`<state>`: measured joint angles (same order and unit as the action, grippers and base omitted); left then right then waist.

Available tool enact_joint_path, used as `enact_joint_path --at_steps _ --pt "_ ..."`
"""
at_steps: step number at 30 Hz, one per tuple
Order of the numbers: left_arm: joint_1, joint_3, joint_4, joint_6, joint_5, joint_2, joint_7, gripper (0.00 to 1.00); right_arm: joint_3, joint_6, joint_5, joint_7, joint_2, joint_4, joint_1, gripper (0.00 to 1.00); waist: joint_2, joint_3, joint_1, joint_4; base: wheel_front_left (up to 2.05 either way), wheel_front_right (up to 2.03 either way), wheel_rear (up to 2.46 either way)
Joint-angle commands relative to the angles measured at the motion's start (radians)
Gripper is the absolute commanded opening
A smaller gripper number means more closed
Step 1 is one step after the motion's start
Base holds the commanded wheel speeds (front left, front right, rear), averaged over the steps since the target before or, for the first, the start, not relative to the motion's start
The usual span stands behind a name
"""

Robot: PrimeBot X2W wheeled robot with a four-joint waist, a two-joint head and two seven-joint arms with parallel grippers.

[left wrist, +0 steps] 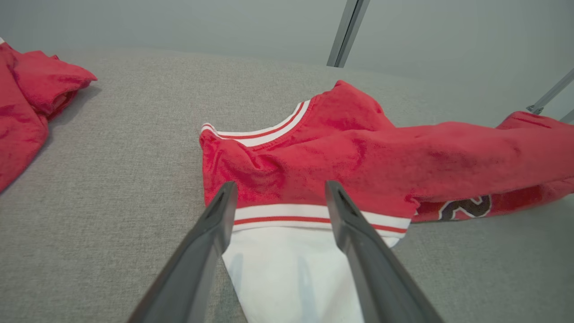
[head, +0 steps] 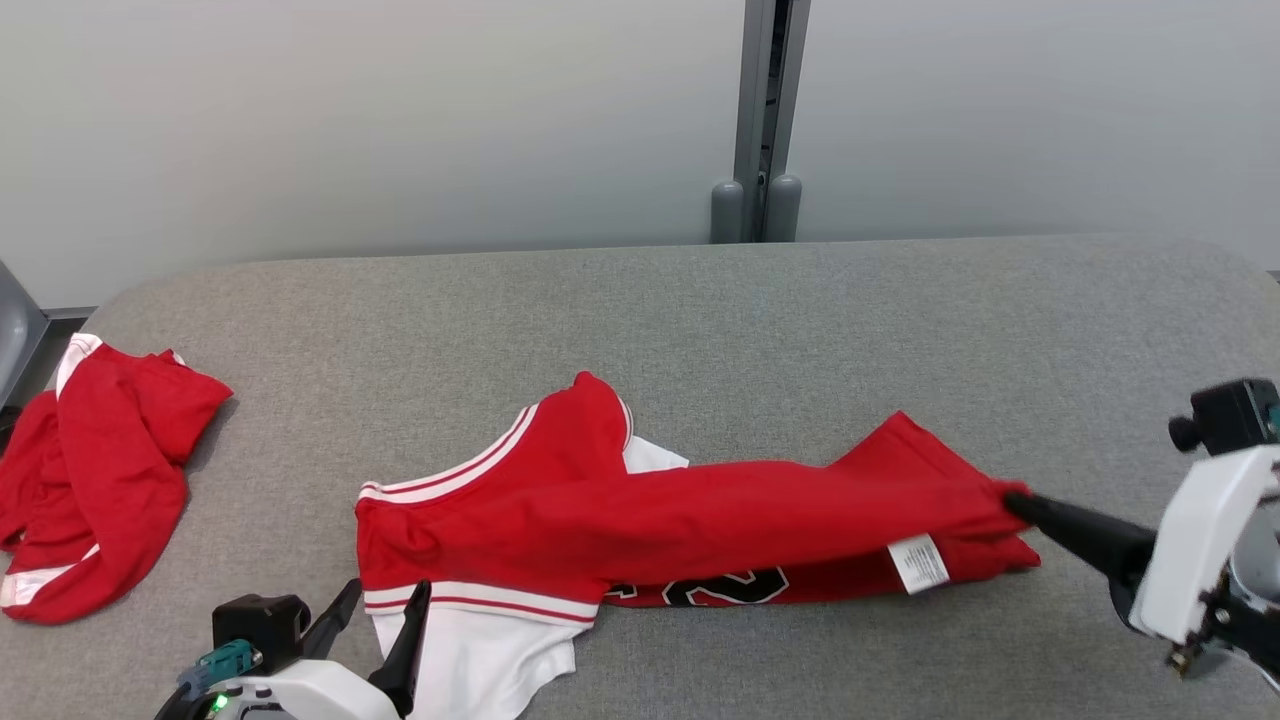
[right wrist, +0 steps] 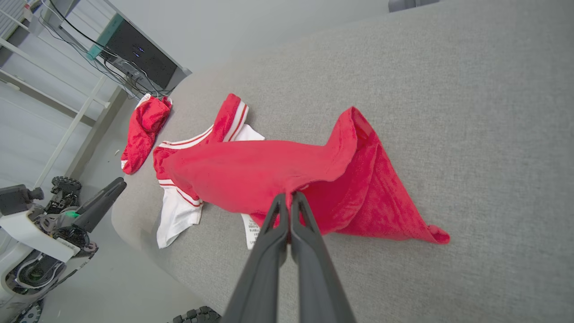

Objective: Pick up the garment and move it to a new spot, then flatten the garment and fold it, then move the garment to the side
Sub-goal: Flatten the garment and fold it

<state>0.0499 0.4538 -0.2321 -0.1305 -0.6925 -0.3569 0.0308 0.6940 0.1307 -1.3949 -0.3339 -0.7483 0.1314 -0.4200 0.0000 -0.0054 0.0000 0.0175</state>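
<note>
The white care label (head: 918, 563) on the red knit jersey with white-and-red striped trim (head: 640, 510) carries print too small to read. A black, white-edged numeral (head: 740, 588) shows below the folded upper layer, which covers its top, so the figure cannot be read with certainty.

A second, crumpled red garment with white bands (head: 95, 480) lies at the left edge of the head view, well apart from the jersey. Both rest on the grey fabric-covered table (head: 700, 320). A grey vertical post (head: 765, 120) stands behind the table at upper centre.

The jersey lies across the lower centre of the head view. The right gripper (head: 1012, 495), at the right edge, has its fingers pressed together, clamped on the jersey's right end and holding that fabric raised. The left gripper (head: 388, 590), at lower left, has its fingers spread apart at the jersey's striped band and white panel. Contact cannot be confirmed.
</note>
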Motion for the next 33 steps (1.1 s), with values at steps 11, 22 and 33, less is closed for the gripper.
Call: enact_joint_path --at_steps 11,22,33 --pt "-0.023 -0.001 0.04 -0.023 -0.009 -0.024 -0.018 1.0 -0.016 0.0 -0.067 -0.065 -0.094 -0.061 0.307 0.0 0.0 0.018 0.0 0.002 0.0 0.0 0.0" --pt "-0.019 0.007 0.063 -0.036 -0.005 -0.031 -0.038 1.0 -0.034 0.0 0.055 -0.064 0.011 0.086 0.384 0.11 0.0 0.032 0.0 -0.007 0.0 0.0 0.0" --pt "-0.017 0.0 0.083 -0.052 -0.008 -0.048 -0.046 1.0 -0.201 0.0 0.154 -0.045 0.113 0.061 0.358 1.0 0.0 0.034 0.0 -0.021 0.0 0.0 0.0"
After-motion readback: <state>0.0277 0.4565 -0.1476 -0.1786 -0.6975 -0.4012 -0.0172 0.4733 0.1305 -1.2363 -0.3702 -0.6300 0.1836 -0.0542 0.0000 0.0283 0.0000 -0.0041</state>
